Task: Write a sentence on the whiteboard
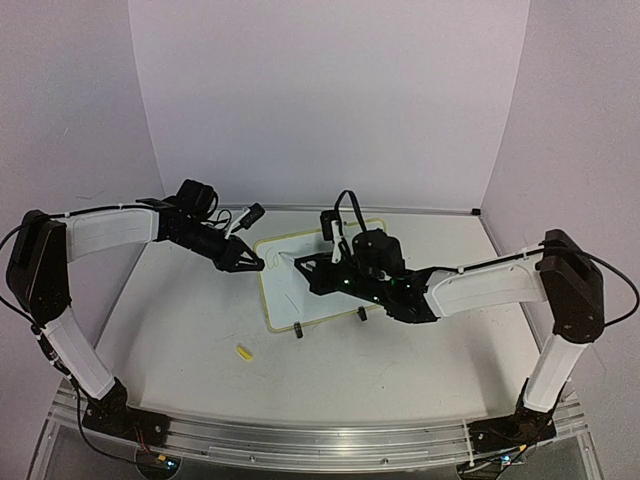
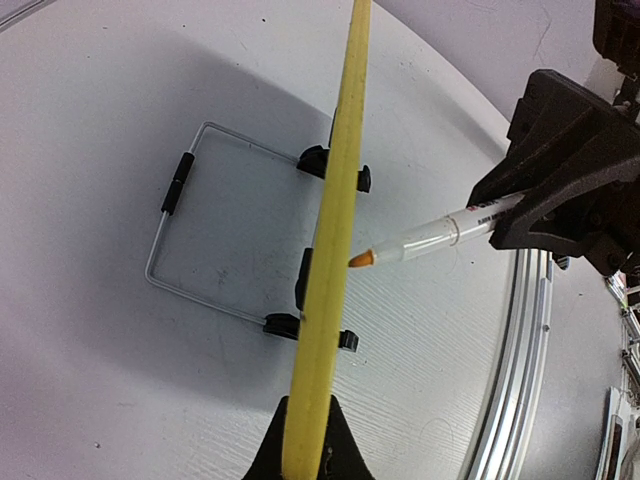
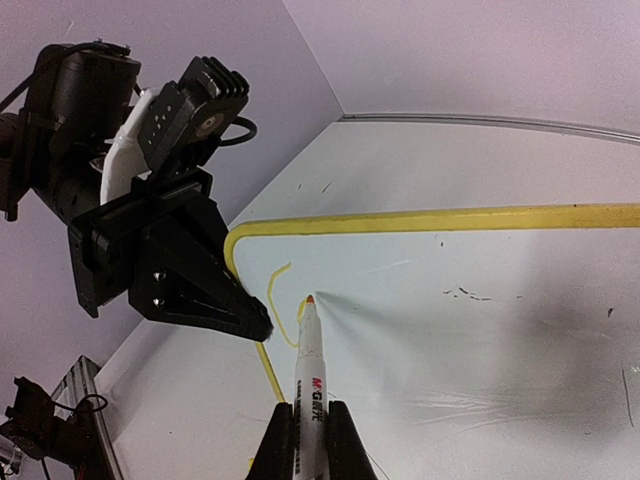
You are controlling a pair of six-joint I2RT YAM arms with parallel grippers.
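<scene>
The whiteboard [image 1: 325, 285] stands tilted in mid-table, with a pale yellow frame [image 3: 450, 218] and black clip feet [image 1: 298, 331]. My left gripper [image 1: 252, 263] is shut on the board's left frame edge, which the left wrist view shows edge-on [image 2: 335, 200] between the jaws [image 2: 305, 445]. My right gripper [image 3: 310, 425] is shut on a white marker [image 3: 310, 375]. Its orange tip [image 3: 310, 299] rests on the board face near the top left corner. Of the sentence, only a short curved yellow stroke [image 3: 272, 300] shows beside the tip.
A small yellow cap [image 1: 243, 352] lies on the table in front of the board. A wire stand [image 2: 180, 230] sits behind the board. A metal rail [image 1: 320, 435] runs along the near table edge. Purple walls enclose the sides and back.
</scene>
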